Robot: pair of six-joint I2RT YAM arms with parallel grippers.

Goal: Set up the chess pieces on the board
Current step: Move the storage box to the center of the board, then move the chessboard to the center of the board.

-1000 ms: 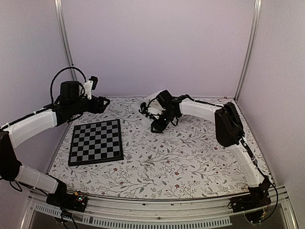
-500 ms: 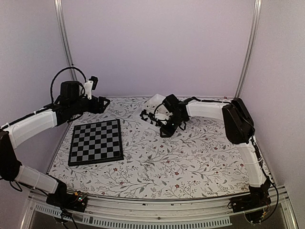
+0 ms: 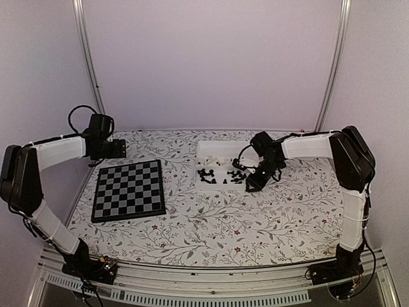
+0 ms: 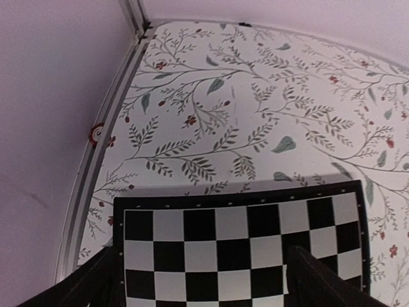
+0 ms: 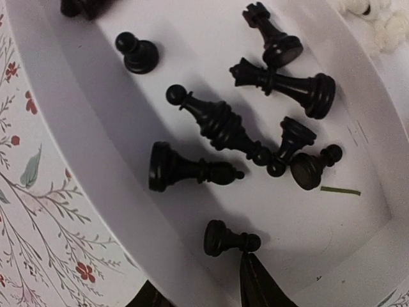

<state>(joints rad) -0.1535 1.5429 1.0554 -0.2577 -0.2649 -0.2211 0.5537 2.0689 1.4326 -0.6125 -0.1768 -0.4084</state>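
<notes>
Here the right tool (image 5: 199,278) is part shut and low at the edge of the white tray (image 5: 77,109) holding the chess pieces (image 5: 217,125); the nearest pawn (image 5: 230,240) is lying crosswise just beyond its fingertips (image 5: 254,284), the board (image 3: 128,190) well leftward.

The board (image 3: 128,190) lay to my left; right of it and slightly behind sat the tray (image 3: 208,148), chess pieces (image 3: 206,174) inside.
</notes>
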